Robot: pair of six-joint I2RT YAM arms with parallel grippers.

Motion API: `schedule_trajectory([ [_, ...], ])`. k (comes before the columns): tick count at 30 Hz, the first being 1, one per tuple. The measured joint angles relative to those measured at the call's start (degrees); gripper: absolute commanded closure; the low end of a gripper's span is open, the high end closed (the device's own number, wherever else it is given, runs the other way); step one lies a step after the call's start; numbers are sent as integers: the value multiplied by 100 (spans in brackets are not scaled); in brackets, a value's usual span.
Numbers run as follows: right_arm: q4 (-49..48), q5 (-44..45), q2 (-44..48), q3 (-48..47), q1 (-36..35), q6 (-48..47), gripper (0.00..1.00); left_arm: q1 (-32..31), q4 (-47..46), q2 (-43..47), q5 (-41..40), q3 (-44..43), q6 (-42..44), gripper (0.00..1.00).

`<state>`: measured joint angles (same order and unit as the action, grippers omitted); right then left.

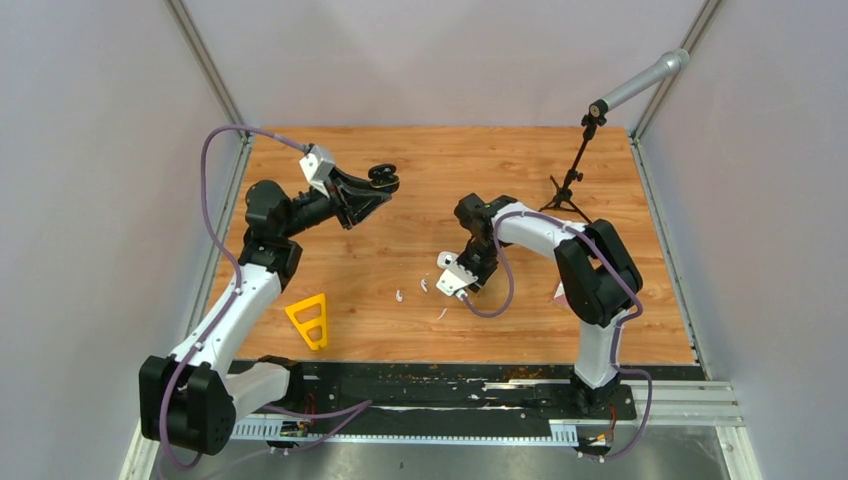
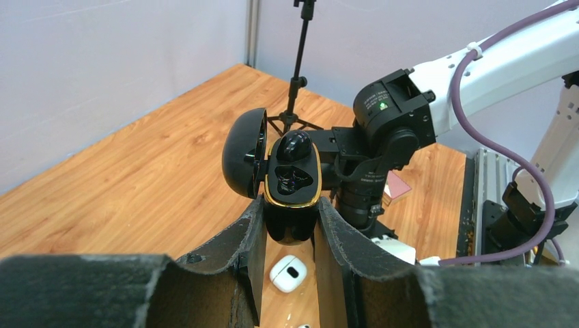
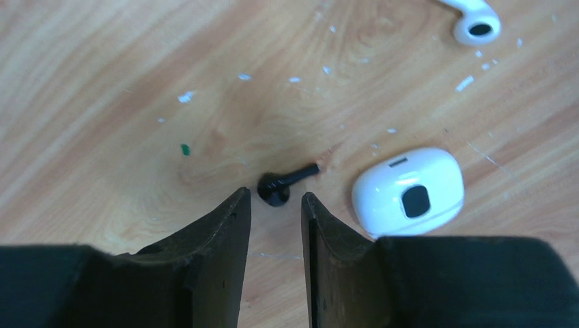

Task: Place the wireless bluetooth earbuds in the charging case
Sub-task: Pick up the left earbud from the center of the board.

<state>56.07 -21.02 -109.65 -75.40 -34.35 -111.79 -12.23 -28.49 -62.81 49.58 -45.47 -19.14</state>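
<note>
Across the wooden table [image 1: 400, 160], the hazards shrink with the objects. At about 11 o'clock from the table's middle, the left gripper [image 2: 291, 205] holds the black charging case [image 2: 292, 232] in the air, its fingers clamped on the lower body only. The lid [image 2: 242, 154] hangs open at 9 o'clock of the case. The seated black earbud [image 2: 295, 145] fills the 12 o'clock socket, and the empty socket [image 2: 293, 179] lies just below it. With so low a grip, a hard push into that socket would likely tilt the case or slide it between the pads. A jolt might also swing the lid shut or shake the seated black earbud loose.

Near the table's middle, the right gripper [image 3: 275, 205] is down at the surface, its fingers partly apart and holding nothing. The white case [image 3: 408, 198] lies at 3 o'clock of them, near enough that a finger could nudge it.

Smallest and riskiest is the loose black earbud [image 3: 283, 184]. It lies flat with its head at the mouth of the gap and its stem pointing to 2 o'clock. The head looks round and slick, so an off-centre close would probably squirt it away or spin it. A skewed pick would then meet the socket wrongly. A white earbud [image 3: 474, 20] lies well apart at 1 o'clock.
</note>
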Motion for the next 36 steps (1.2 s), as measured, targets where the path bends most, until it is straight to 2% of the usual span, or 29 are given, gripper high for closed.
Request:
schedule_trajectory([
  [12,457,13,-201,-247,-144,470,72,0,-9,96,-50,107,-4,100],
  [20,404,-13,-221,-267,-149,1069,88,4,-37,94,-66,107,-9,100],
  [28,498,-179,-188,-291,-149,1764,94,4,-48,94,-66,107,-9,100],
  [36,1405,-1047,-188,-1845,-105,3526,95,4,-92,9,-63,131,2,100],
])
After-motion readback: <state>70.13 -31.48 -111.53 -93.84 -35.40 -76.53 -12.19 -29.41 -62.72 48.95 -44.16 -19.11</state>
